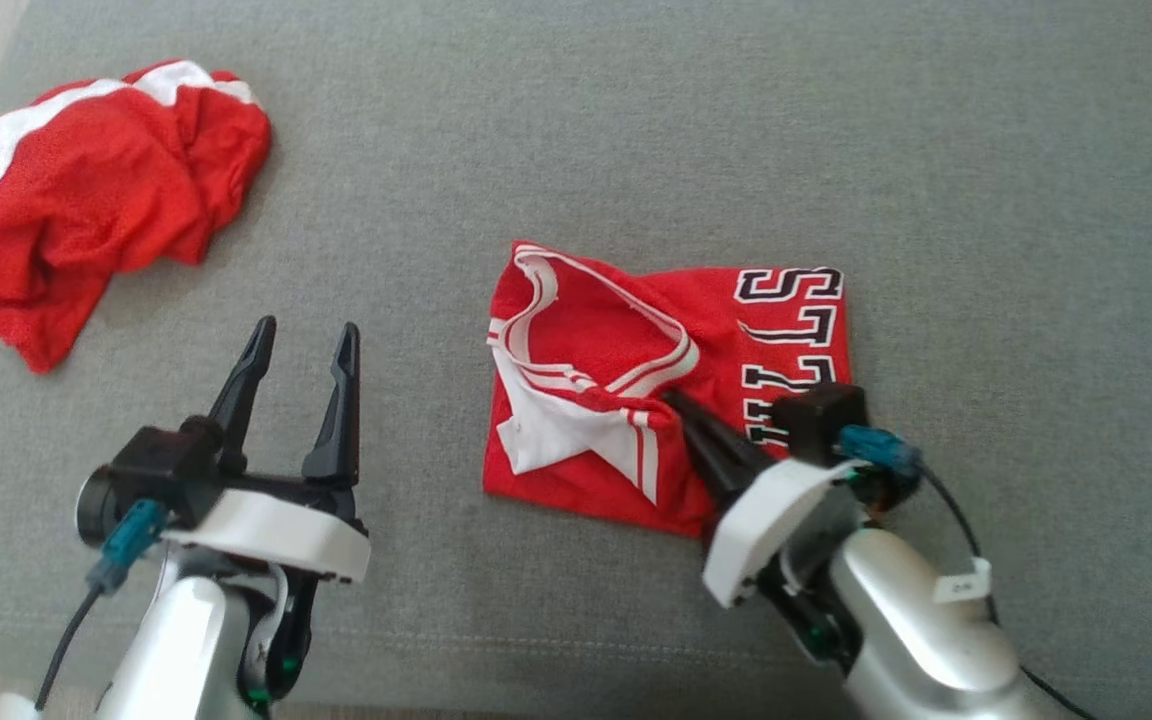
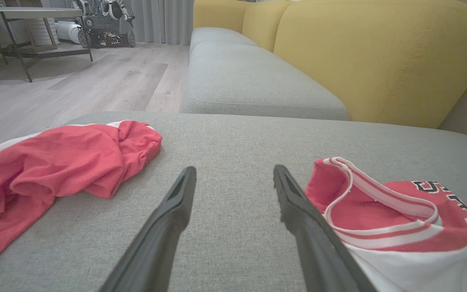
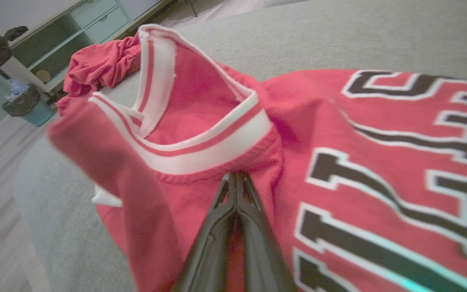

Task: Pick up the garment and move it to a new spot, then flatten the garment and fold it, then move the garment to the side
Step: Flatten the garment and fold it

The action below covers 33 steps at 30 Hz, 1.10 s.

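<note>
One step looks left: your right gripper (image 1: 673, 400) pinches the folded red jersey (image 1: 576, 345) below its collar, left gripper (image 1: 304, 330) splayed empty, so drag it aside gently.

A broad grey woven-fabric seat cushion (image 1: 636, 130) spreads across the head view, evenly lit, with a stitched seam near its lower edge. In the left wrist view a second grey cushion of the same cloth (image 2: 249, 81) lies beyond it, backed by plump mustard-yellow upholstered backrests (image 2: 379, 52). Beside the sofa runs a pale wood-plank floor (image 2: 95, 85) under soft, even light. Farther off stand a round grey table on thin dark metal legs (image 2: 26, 13), long grey curtains (image 2: 160, 20) and a dark wheeled machine (image 2: 103, 28). The right wrist view shows a pale green cabinet with open shelves and drawers (image 3: 99, 16) and, near it on the floor, a teal ribbed bin (image 3: 39, 113).
</note>
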{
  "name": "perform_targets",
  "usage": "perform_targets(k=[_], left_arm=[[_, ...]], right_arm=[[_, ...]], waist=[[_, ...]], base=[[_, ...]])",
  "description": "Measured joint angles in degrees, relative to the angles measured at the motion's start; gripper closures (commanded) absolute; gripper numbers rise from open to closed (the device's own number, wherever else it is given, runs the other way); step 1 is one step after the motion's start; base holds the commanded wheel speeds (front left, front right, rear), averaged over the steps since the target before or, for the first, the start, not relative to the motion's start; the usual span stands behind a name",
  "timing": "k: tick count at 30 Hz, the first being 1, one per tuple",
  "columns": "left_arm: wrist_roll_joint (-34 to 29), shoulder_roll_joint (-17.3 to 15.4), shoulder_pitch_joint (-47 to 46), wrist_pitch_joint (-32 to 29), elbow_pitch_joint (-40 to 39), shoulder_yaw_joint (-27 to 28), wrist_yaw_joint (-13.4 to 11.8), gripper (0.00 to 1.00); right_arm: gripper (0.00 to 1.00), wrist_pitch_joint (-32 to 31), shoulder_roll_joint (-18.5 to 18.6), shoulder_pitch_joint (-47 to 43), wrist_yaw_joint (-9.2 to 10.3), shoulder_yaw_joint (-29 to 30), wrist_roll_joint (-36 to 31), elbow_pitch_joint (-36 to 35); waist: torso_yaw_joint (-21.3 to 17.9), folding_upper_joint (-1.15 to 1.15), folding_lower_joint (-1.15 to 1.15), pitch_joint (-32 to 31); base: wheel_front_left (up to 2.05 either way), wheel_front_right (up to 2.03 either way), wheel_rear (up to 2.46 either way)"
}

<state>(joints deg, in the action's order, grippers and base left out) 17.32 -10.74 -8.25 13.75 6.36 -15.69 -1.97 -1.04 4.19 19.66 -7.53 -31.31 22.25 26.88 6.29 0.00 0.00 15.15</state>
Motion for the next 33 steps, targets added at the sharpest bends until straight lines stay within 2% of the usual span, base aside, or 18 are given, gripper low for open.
perform_targets(k=[8,15,20,25,26,27,28,33], left_arm=[[0.0,0.3,-1.4,0.5,0.9,0.0,0.0,0.00],[0.0,0.6,-1.5,0.5,1.6,0.0,0.5,0.00],[0.0,0.5,-1.4,0.5,1.7,0.3,0.5,0.00],[0.0,0.3,-1.2,0.5,1.5,1.3,0.3,0.00],[0.0,0.2,-1.0,0.5,1.3,1.4,0.0,0.00],[0.0,0.1,-0.9,0.5,1.2,1.5,0.0,0.00],[0.0,0.0,-0.7,0.5,1.0,1.7,-0.1,0.00],[0.0,-0.5,1.1,0.5,0.0,2.0,-0.6,0.00]], right_arm=[[1.00,0.6,0.0,3.2,0.00,-10.2,5.1,2.0],[1.00,2.1,0.0,4.6,0.00,-15.0,7.5,2.7],[1.00,4.9,0.0,4.7,0.00,-13.6,7.4,0.5],[0.98,6.6,0.2,4.2,0.00,-5.0,4.2,-5.1],[0.76,6.6,0.3,3.8,0.00,-2.7,3.5,-6.5],[0.51,6.6,0.4,3.1,0.00,-0.3,2.8,-8.0],[0.00,6.6,0.5,2.1,0.00,2.1,1.8,-9.4],[0.00,5.7,0.8,-4.9,0.00,13.1,-2.8,-16.2]], waist=[[0.8,0.00,0.00,1.0],[0.6,0.00,0.00,0.8],[-0.1,0.00,0.00,-0.1],[-1.5,0.00,0.00,-1.6],[-1.8,0.00,0.00,-1.9],[-2.1,0.00,0.00,-2.2],[-2.4,0.00,0.00,-2.5],[-3.7,0.00,0.00,-4.1]], base=[[0.00,0.00,0.00],[0.00,0.00,0.00],[0.00,0.00,0.00],[0.00,0.00,0.00],[0.00,0.00,0.00],[0.00,0.00,0.00],[0.00,0.00,0.00],[0.00,0.00,0.00]])
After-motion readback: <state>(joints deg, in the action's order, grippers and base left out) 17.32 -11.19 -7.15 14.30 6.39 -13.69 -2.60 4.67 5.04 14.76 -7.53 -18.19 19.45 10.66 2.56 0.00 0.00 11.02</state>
